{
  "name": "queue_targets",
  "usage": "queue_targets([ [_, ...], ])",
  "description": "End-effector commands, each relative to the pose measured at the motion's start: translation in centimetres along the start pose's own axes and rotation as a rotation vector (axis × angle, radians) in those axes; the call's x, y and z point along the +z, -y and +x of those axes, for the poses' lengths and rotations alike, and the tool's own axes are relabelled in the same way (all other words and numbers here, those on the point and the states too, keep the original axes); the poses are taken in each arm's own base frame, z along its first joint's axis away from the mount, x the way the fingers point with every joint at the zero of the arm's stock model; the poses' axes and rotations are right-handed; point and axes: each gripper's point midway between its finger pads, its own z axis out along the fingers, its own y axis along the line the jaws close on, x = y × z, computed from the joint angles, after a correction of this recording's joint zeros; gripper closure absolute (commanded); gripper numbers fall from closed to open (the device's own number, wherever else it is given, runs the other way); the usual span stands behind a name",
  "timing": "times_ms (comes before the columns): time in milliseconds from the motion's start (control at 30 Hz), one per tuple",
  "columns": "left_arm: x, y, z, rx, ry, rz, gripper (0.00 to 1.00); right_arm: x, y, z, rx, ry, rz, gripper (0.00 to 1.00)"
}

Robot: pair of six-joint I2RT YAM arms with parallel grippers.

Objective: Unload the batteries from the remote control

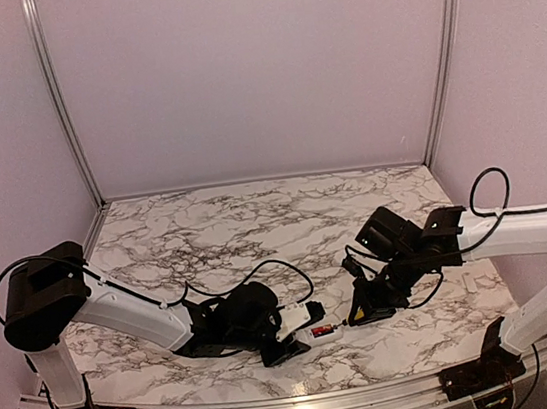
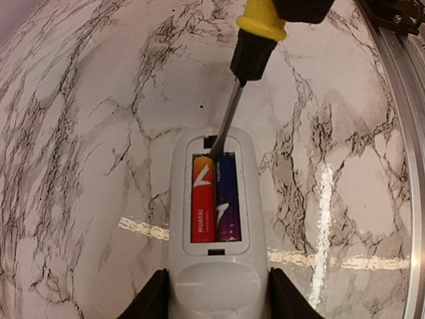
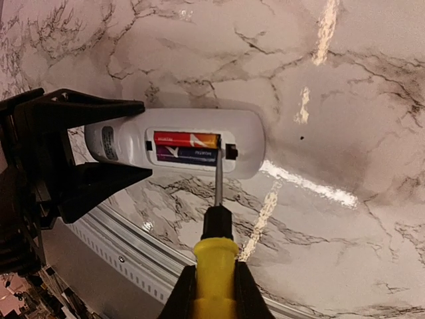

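Left arm: reached in low from the left side of the marble table [image 1: 255, 217], wrist lying close to the surface.
Left gripper [image 1: 295, 331]: jaws part-way apart and clamped on the remote control [image 2: 255, 193], one finger on each long side of its near end.
Remote control: lay back-up on the table between the left fingers, its body running out past the fingertips toward the right gripper [image 1: 366, 305]. Battery cover was off, recess open.
Batteries [image 2: 203, 199]: two cells side by side in the recess, just ahead of the left fingertips; one red-orange, one dark blue-purple. Both seated, neither lifted.
Screwdriver [image 3: 214, 266]: yellow handle with black collar, thin metal shaft. Shaft slanted down from the right gripper, tip resting at the end of the recess farthest from the left gripper, against the end of the red-orange cell beside a small black notch.
Right gripper: nearly closed on the yellow handle, fingers on either side of it, handle butt hidden between them.
Right arm: came in from the right, gripper just beside the free end of the remote control.
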Motion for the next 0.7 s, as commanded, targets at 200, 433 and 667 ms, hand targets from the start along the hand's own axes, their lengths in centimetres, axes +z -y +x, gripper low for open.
queue_targets([
  [200, 0.3, -0.9, -1.6, 0.041, 0.045, -0.053, 1.0, -0.7, -6.3, 1.0, -0.006, -0.066, -0.327, 1.0],
  [433, 0.4, -0.9, -1.3, 0.05, 0.032, -0.055, 1.0, -1.1, -7.3, 1.0, -0.006, -0.054, -0.401, 1.0],
  [667, 0.4, -0.9, -1.3, 0.052, 0.033, -0.053, 1.0, -1.6, -7.7, 0.8, -0.007, -0.032, -0.425, 1.0],
])
